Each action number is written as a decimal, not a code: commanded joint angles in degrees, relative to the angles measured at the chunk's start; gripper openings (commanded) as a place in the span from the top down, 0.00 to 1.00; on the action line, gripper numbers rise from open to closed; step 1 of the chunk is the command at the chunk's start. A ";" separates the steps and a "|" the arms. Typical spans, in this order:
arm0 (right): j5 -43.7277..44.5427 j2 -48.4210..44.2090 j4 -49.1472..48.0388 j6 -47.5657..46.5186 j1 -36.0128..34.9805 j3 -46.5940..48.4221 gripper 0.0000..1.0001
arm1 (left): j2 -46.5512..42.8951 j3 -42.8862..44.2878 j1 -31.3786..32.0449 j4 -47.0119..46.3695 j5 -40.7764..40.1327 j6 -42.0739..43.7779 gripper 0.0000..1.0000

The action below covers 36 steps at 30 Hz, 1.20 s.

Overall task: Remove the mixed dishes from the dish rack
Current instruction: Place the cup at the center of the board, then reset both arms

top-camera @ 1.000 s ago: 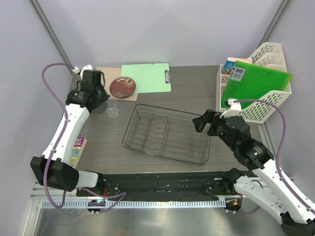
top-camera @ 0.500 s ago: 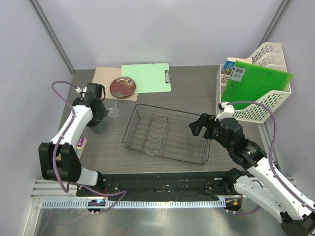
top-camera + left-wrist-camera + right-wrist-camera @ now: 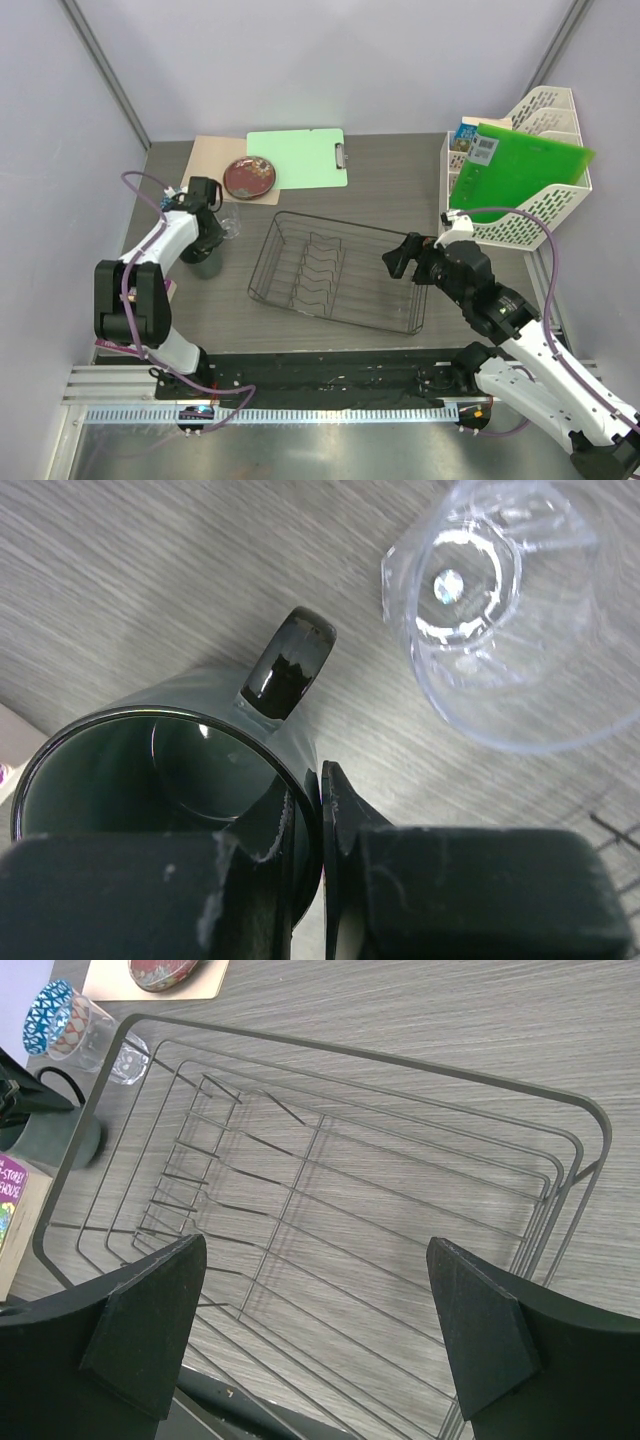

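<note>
The dish rack (image 3: 335,272) is a dark wire basket in the middle of the table, with nothing in it. It fills the right wrist view (image 3: 330,1150). My left gripper (image 3: 207,236) is shut on the rim of the grey mug (image 3: 150,770), one finger inside and one outside. The mug (image 3: 200,262) stands left of the rack. The clear glass cup (image 3: 230,222) (image 3: 505,610) stands just beyond it. The red floral plate (image 3: 249,177) lies on a tan board. A blue patterned bowl (image 3: 48,1015) shows beside the cup. My right gripper (image 3: 400,258) (image 3: 320,1330) is open and empty over the rack's right end. The large glass bowl is out of view.
A green clipboard (image 3: 298,158) lies at the back. A white mesh file holder (image 3: 545,150) with a green folder (image 3: 515,165) stands at the back right. A book (image 3: 160,300) lies at the left edge, near the mug.
My left gripper has swung from the back left corner towards me and down with the mug, to beside the glass cup. My right gripper has shifted slightly left over the rack.
</note>
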<state>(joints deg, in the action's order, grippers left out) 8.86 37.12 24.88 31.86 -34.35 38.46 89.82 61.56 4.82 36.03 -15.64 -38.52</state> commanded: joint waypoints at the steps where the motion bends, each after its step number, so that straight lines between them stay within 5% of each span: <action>1: 0.19 0.23 -2.38 0.13 0.07 -0.31 0.03 | 1.75 0.31 -0.25 -3.95 -4.75 0.99 0.96; 5: 0.28 0.76 -2.30 -0.04 -0.02 -0.66 0.03 | 3.60 1.89 -0.42 -1.67 -5.02 0.38 0.79; 8: 0.72 0.49 -1.94 -0.04 -0.02 -0.84 0.03 | 3.35 2.86 -0.42 0.18 -4.40 0.29 0.52; 11: 0.98 0.41 -1.68 0.22 -0.02 -1.19 0.03 | 1.42 2.69 -0.42 0.79 -4.84 -0.32 0.35; 16: 1.16 0.93 -1.86 0.31 -0.02 -0.84 0.03 | -4.64 5.23 -0.42 4.48 -5.54 -1.29 0.15; 17: 1.33 1.02 -1.86 0.22 -0.10 -0.58 0.03 | -5.79 5.58 -0.42 5.79 -5.89 -1.55 0.00; 25: 1.86 3.39 -2.65 -0.13 -0.02 0.13 0.03 | -18.62 8.14 3.35 10.20 -8.88 -1.91 0.00; 28: 1.33 4.36 -4.31 0.66 -0.02 -0.75 0.03 | -22.23 7.96 10.10 10.64 -11.24 -0.51 0.00; 32: 1.16 5.67 -5.63 0.75 -0.10 -1.46 0.04 | -26.44 6.47 28.17 11.60 -26.67 -0.67 0.00; 36: 2.03 6.73 -6.25 1.19 -0.10 -1.19 0.04 | -27.95 4.63 36.90 12.13 -30.50 -2.69 0.00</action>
<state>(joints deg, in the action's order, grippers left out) 9.76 43.13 22.31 32.05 -34.35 37.01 63.99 67.61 35.55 46.24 -36.01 -39.83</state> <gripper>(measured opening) 0.966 0.996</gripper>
